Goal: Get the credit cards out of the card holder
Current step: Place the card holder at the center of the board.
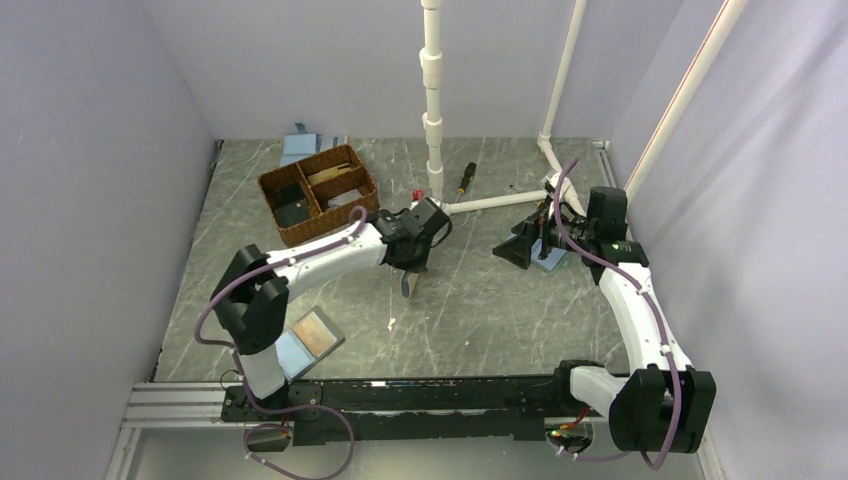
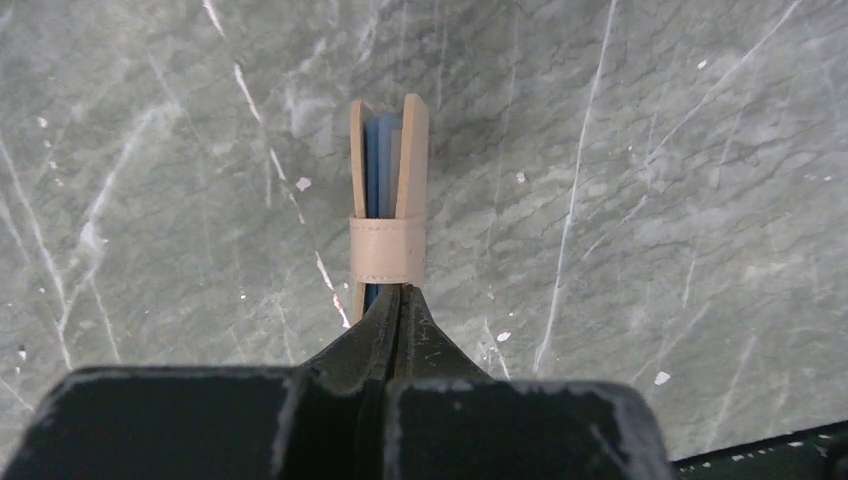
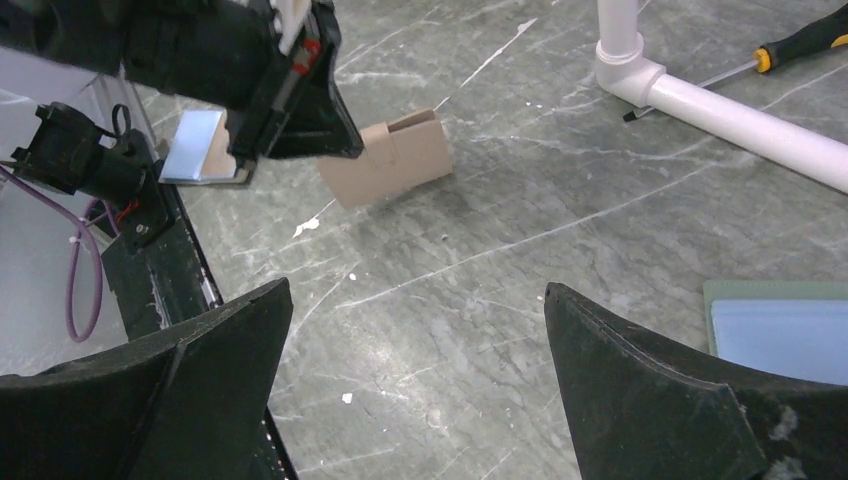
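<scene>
Now, left gripper: clamping tight on one edge of the card holder, reaching in just in front of the white pipe post.
Card holder: hanging folded in that grip in front of the post, showing tan covers, blue layers between them and a tan band wrapping around.
Right gripper: hovering to the right of the post, jaws standing wide apart, gripping nothing.
Light-blue folder: lying flat beneath the right gripper, right of the post.
Wicker basket: sitting left of the post.
Screwdriver: lying just right of the post.
</scene>
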Motion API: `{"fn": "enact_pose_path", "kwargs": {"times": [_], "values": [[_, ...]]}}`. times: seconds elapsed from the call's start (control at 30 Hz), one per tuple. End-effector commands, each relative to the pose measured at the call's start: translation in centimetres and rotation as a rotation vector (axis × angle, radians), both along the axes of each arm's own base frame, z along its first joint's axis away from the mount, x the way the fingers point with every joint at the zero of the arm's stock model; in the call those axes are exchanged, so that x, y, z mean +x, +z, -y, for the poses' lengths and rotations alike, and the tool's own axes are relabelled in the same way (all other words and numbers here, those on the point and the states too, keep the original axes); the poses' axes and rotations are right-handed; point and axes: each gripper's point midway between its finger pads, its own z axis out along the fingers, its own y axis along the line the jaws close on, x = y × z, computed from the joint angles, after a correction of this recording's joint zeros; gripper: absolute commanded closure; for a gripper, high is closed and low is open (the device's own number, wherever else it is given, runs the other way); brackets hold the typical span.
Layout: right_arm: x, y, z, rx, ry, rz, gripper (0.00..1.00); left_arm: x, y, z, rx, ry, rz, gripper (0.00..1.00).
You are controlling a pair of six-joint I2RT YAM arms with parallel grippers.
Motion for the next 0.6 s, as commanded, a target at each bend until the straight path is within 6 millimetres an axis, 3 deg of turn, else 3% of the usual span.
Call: {"fn": "enact_pose_path", "kwargs": {"times": [0.0,0.13,0.3,0.37,0.4,0.43,0.57], "values": [[0.2,0.4,-0.2,-0.006,0.021,0.036,0.00,0.1,-1.5,0.8,0.086,-0.005,0.035,1.00],[0.3,0.2,-0.1,-0.007,0.019,0.029,0.00,-0.7,-4.5,1.2,0.125,0.000,-0.014,1.00],[0.3,0.2,-0.1,-0.009,0.019,0.032,0.00,-1.7,-5.7,3.9,0.045,-0.045,-0.057,0.99],[0.3,0.2,-0.1,-0.009,0.019,0.029,0.00,-2.0,-6.2,4.5,0.013,-0.052,-0.080,0.88],[0.3,0.1,-0.1,-0.010,0.019,0.028,0.00,-2.2,-6.4,4.7,0.002,-0.050,-0.088,0.76],[0.3,0.1,-0.2,-0.010,0.022,0.026,0.00,-2.3,-6.4,4.8,-0.011,-0.049,-0.091,0.70],[0.4,-0.2,-0.1,-0.014,0.022,0.015,0.00,-2.4,-5.0,5.0,-0.081,-0.044,-0.059,0.57]]}}
